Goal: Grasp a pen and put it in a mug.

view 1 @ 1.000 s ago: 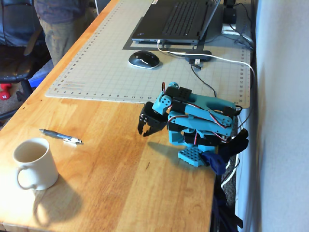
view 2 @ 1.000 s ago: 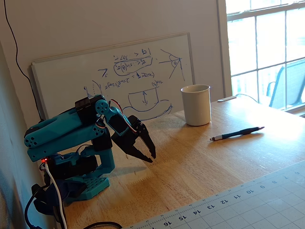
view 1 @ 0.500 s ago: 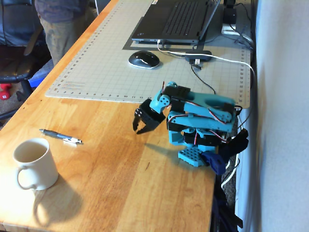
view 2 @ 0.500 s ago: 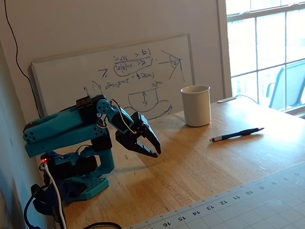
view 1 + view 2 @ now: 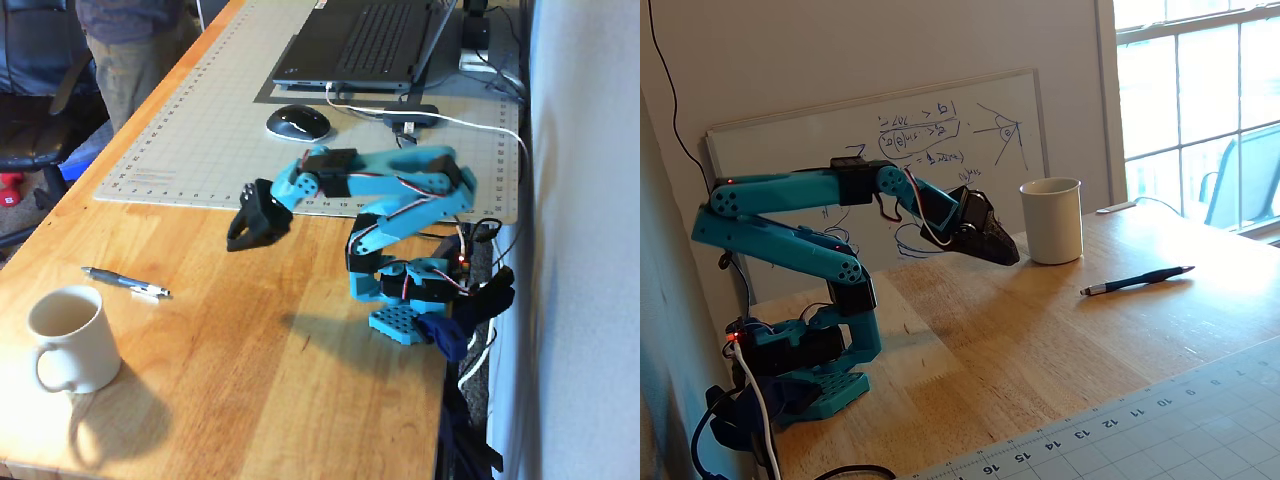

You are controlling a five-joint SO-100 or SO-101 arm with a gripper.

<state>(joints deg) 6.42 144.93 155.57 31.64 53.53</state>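
The pen (image 5: 125,283) lies flat on the wooden table (image 5: 250,380), dark barrel to the left and silver tip to the right in this fixed view. It also shows in the other fixed view (image 5: 1137,281). The cream-white mug (image 5: 72,338) stands upright just in front of the pen, handle toward the camera; in the other fixed view the mug (image 5: 1052,220) stands behind the pen. My black gripper (image 5: 238,238) hangs above the table, well apart from the pen and mug. Its jaws look shut and empty, pointing down toward the mug (image 5: 1008,255).
A grey cutting mat (image 5: 200,130) covers the far table half and carries a laptop (image 5: 360,40) and a mouse (image 5: 297,122). A whiteboard (image 5: 890,150) leans on the wall behind the arm. A person (image 5: 130,50) stands at the far left edge. Cables trail by the arm base (image 5: 410,300).
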